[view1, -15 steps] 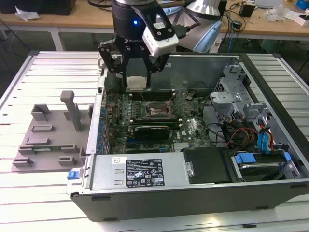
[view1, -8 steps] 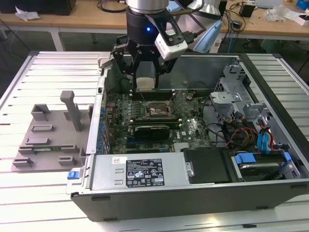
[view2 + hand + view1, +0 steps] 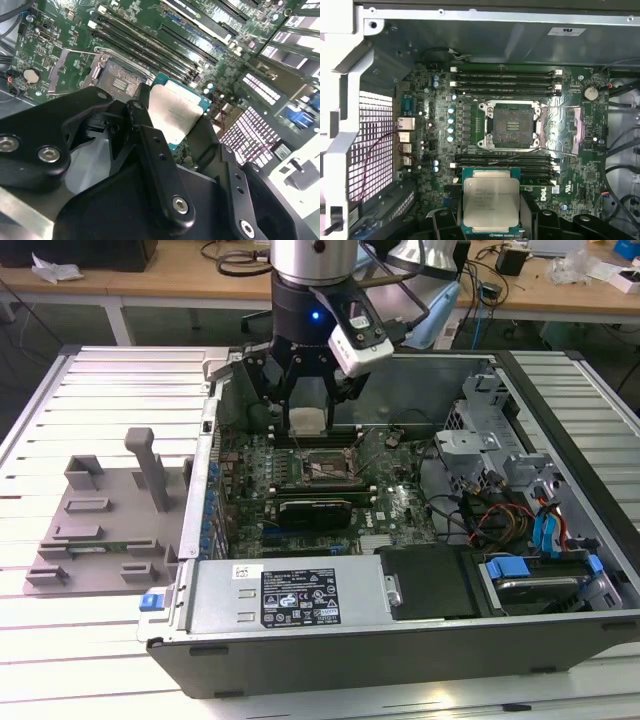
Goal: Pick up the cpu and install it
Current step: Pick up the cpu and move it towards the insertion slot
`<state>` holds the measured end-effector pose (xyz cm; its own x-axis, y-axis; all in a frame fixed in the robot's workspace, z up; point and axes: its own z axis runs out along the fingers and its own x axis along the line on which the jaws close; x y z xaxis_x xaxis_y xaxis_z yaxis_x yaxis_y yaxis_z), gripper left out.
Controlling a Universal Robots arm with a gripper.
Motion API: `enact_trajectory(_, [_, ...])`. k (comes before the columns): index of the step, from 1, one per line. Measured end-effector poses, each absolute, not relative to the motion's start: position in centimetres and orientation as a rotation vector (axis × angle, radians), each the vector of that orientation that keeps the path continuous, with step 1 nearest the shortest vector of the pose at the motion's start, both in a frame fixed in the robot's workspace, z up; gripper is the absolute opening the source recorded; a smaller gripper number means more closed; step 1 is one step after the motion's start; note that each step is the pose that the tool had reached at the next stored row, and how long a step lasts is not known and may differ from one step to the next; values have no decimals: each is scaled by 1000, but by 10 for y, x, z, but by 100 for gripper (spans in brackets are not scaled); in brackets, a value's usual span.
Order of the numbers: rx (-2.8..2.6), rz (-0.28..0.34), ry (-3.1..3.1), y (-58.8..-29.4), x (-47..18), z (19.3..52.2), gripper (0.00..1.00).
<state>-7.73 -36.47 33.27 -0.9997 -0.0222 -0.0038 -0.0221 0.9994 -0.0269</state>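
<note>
My gripper (image 3: 306,420) is shut on the cpu (image 3: 306,421), a flat square chip with a silvery-white top and a green rim. It hangs over the open computer case, above the motherboard. In both wrist views the cpu (image 3: 491,199) (image 3: 175,116) sits between the black fingers (image 3: 141,117), held by two opposite edges. The black socket frame (image 3: 512,125) lies open on the motherboard (image 3: 575,95), its contact field bare. In the exterior view the socket (image 3: 322,465) is a little below and in front of the held chip.
The case's grey metal walls (image 3: 300,610) surround the motherboard. Memory slots (image 3: 502,80) run beside the socket. A drive cage and coloured cables (image 3: 520,510) fill the exterior view's right. A grey plastic tray (image 3: 105,515) with an upright block lies on the table at the exterior view's left.
</note>
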Motion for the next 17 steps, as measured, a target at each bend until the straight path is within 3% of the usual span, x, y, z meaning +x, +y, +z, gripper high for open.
enact_trajectory(17, [-35,-43,3141,-342,-55,295,55])
